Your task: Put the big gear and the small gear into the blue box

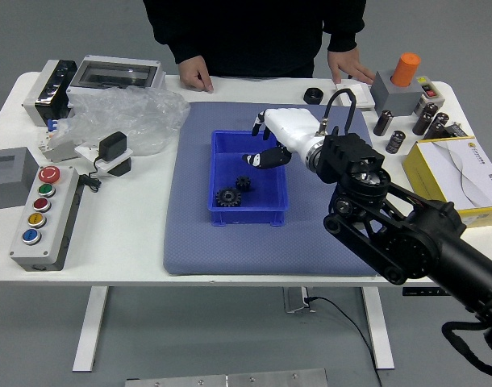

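The robot's right hand [290, 135] reaches over the blue box [267, 214] and hides its far right corner and part of its right wall. The hand's white back faces up, so the palm cannot be seen; some of the fingers [267, 158] are tucked out of sight. Those that show are loosely extended and grip nothing. Both gears lie inside the box, toward its near wall: the big gear [228, 197] near the left corner, the small gear [243, 183] just beyond it and to the right. Whether the two touch is hard to tell.

The box stands on a blue-grey mat [206, 252], with bare mat showing on its left and between it and the counter's [125, 258] near edge. A crumpled clear plastic bag [137, 117] lies beyond the mat's left edge; a yellow box [464, 177] sits well apart on the right.

The black right arm [399, 234] comes in from the lower right, its upper part cut off by the picture's side, and slants forward and left. At the far side stands a person [254, 36] in black, head cut off, one hand [195, 72] and the other hand [351, 66] resting by the far edge.
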`<state>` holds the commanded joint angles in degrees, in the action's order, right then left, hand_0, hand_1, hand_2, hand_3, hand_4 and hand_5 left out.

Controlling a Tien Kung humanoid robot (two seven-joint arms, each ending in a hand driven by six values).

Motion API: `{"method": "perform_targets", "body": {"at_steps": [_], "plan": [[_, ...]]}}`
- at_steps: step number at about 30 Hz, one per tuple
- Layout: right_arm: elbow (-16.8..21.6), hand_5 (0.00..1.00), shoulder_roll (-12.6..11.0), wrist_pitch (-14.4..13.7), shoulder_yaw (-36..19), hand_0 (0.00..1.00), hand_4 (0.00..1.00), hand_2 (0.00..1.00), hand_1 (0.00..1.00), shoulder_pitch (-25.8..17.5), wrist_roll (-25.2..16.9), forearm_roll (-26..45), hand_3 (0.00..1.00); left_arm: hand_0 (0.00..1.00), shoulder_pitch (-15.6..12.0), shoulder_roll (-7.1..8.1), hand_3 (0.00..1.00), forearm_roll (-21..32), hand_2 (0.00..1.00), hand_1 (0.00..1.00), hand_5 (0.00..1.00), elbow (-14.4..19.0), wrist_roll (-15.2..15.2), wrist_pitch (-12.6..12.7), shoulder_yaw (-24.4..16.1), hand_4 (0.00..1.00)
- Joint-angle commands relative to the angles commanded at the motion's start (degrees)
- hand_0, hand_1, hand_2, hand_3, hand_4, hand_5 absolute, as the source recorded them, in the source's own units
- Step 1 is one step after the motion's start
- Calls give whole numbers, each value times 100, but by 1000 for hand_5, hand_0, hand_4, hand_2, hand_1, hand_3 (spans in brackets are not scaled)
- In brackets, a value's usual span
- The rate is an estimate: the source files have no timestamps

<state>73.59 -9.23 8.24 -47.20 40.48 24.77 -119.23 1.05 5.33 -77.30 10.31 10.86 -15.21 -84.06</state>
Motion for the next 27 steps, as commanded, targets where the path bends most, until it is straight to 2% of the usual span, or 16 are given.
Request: {"method": "perform_targets", "body": {"at_steps": [2,3,9,10,14,15,20,21,23,27], "plan": [[100,477,-120,-18,-175,580,802,587,474,-35,-8,72,654,847,-7,5,859,14,826,818,294,0,1,1,7,734],[134,487,-169,-29,-256,574,811,602,504,-50,-14,114,660,847,-10,8,859,20,825,818,294,0,0,2,9,734],[323,487,-475,-200,-823,574,811,602,504,-224,-81,465,660,847,1,26,859,25,825,818,294,0,-13,5,-3,734],[352,500,-524,-234,-930,626,830,672,587,-268,-92,524,699,847,5,28,860,22,825,818,294,0,-14,4,-9,734],[412,500,-713,-462,-1338,626,830,672,587,-483,-189,924,699,847,13,33,860,26,825,818,294,0,-19,5,-12,734],[412,694,-763,-532,-1441,775,840,816,729,-549,-229,1055,856,847,14,34,860,28,825,817,294,0,-20,5,-11,734],[316,694,-953,-924,-1833,775,840,816,729,-902,-631,1821,856,847,20,35,860,59,825,817,294,0,-22,7,9,734],[293,912,-982,-1016,-1881,848,839,907,811,-978,-752,2038,919,847,21,35,860,67,826,817,294,0,-22,7,15,734],[272,912,-1035,-1207,-1971,848,839,907,811,-1146,-1038,2528,919,847,21,35,860,83,826,817,294,0,-22,9,26,734],[308,912,-1102,-1302,-2161,848,839,907,811,-1360,-1468,3318,919,847,23,37,860,98,826,817,294,0,-24,11,32,734]]}}
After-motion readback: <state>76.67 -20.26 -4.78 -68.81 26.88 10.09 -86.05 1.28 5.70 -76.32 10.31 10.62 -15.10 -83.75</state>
